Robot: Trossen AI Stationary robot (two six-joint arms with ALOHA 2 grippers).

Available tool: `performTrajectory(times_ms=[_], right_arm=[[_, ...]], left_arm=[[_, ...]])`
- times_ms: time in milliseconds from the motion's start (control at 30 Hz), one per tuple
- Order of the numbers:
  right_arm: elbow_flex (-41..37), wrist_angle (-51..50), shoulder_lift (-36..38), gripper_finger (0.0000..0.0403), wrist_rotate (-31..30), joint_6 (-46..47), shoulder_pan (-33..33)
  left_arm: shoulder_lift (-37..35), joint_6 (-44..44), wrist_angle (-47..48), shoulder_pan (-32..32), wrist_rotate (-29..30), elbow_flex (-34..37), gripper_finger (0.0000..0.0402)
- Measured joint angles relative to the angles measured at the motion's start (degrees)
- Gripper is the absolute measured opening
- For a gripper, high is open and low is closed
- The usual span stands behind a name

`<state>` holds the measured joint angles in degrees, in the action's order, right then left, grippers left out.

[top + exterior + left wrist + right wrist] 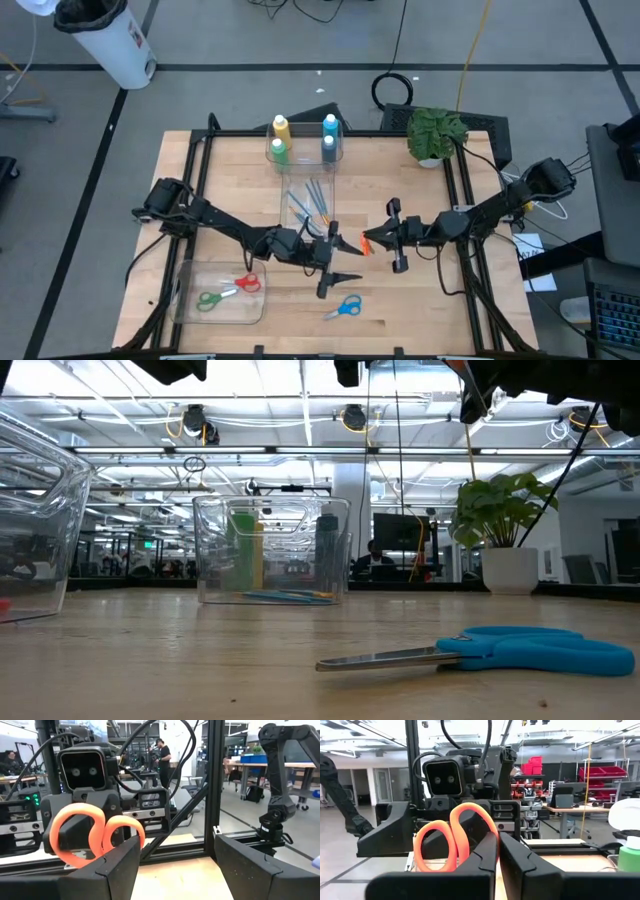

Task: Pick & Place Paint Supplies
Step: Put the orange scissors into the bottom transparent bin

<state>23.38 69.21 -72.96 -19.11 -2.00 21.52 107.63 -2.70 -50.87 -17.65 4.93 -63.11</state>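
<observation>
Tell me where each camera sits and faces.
High: above the table, looking straight down; left arm and right arm show.
Low: at table height, facing across blue scissors into the room; arm parts at top.
Left wrist: on left arm, looking past its open fingers at the right arm.
Right wrist: past its shut fingers at the left arm.
Shared: both wrist views show the orange scissors.

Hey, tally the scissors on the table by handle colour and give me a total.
Orange scissors: 1, in the right gripper, above the table
Red scissors: 1
Green scissors: 1
Blue scissors: 1
Total: 4
</observation>
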Motion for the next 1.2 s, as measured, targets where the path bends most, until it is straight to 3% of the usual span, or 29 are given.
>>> performTrajectory(times_ms=[500, 733, 867, 1133, 1200], right_arm=[[0.0, 0.2, -1.2, 0.0, -9.4, -1.2, -0.2], [0.0, 2.2, -2.1, 0.0, -9.4, -2.6, -0.2], [0.0, 2.1, -2.1, 0.0, -9.4, -2.7, -0.2], [0.0, 1.3, -2.1, 0.0, -9.1, -2.6, -0.1], [0.0, 1.0, -2.0, 0.0001, -9.1, -2.6, -0.2]], left_arm=[[0.0, 0.2, -0.3, 2.3, 3.7, 0.0, 0.025], [0.0, 0.1, -0.2, 2.7, 4.5, 0.0, 0.0237], [0.0, 0.0, 0.0, 2.8, 4.6, 0.0, 0.0184], [0.0, 0.2, 0.2, 3.4, 4.8, 0.0, 0.003], [0.0, 0.5, 0.3, 3.5, 4.7, 0.0, 0.0013]])
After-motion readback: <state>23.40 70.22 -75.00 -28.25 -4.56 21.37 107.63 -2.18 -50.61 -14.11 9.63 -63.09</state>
